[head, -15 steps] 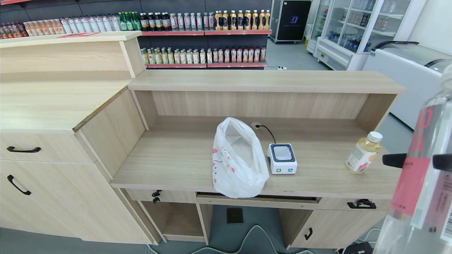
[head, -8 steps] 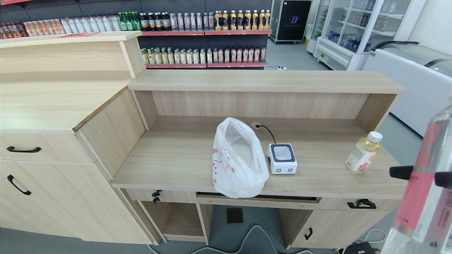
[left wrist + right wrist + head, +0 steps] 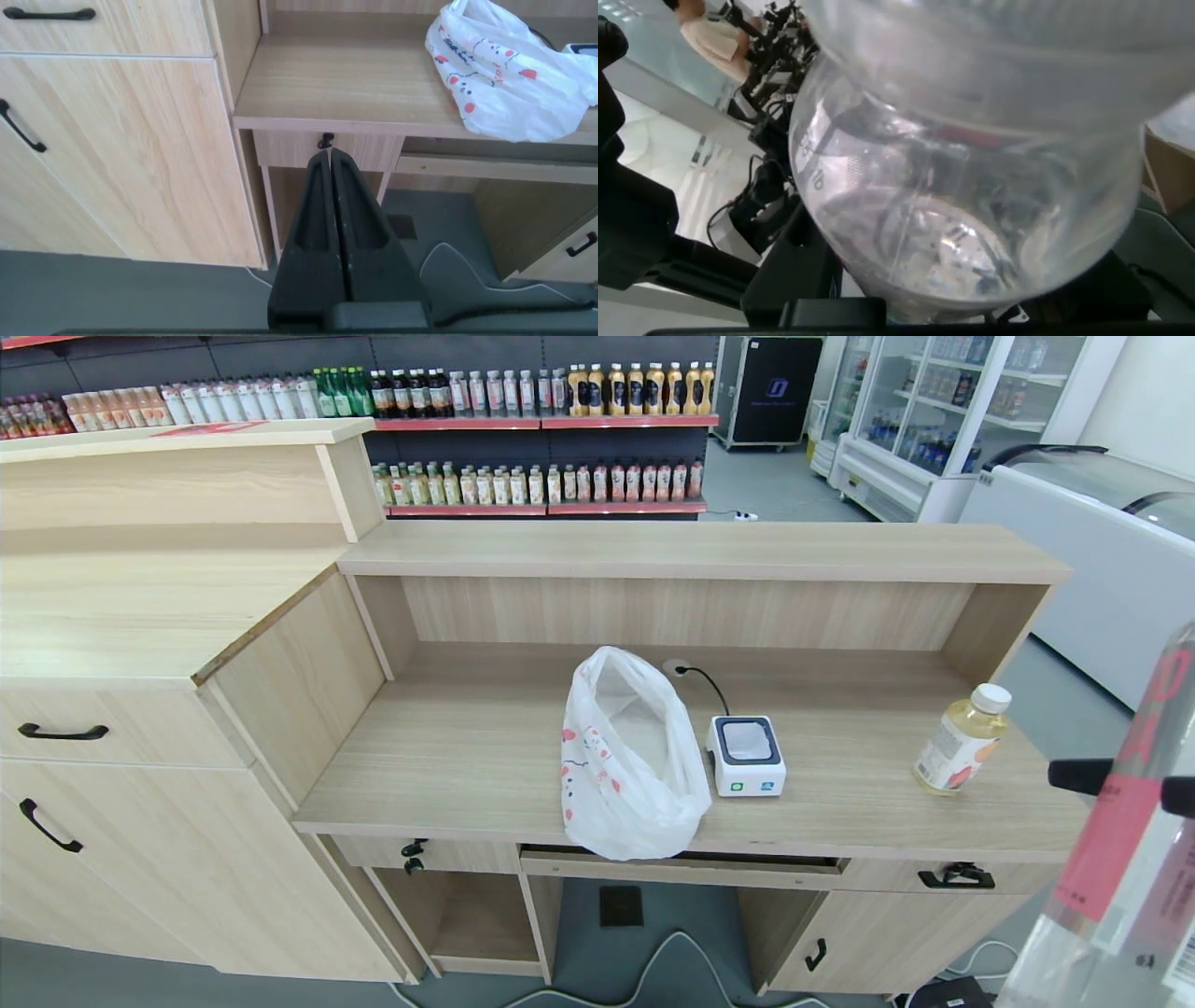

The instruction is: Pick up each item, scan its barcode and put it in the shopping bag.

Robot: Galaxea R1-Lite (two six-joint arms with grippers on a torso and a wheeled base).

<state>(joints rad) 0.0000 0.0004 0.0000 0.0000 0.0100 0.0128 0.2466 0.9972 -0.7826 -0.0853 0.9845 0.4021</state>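
The left claw (image 3: 331, 166) is pressed closed with nothing between its fingers. It hangs in front of the table (image 3: 467, 756), low and well to the left of the scanner (image 3: 747, 756).

The shopping bag (image 3: 630, 756) stands on the table just to the left of the scanner, almost touching it, with its mouth open upward. I see no item inside it, although its bottom part is hidden by the folds.

The scanner sits near the front edge of the table with its window facing up, and nothing is above the window.

To the right of the scanner, well apart from it, a small yellow drink bottle (image 3: 962, 739) with a white cap stands upright on the table, and nothing touches it.

Farther right of the scanner and closer to the camera, the right claw (image 3: 1125, 784) grips a clear bottle (image 3: 1120, 868) with a pink label, one black finger on each side of it. The bottle is off the table and leans a little.

In my judgement the task is at an early stage. The first bottle is picked up but is not yet presented to the scanner. Its scanning and bagging remain, and then the whole sequence for the yellow bottle.
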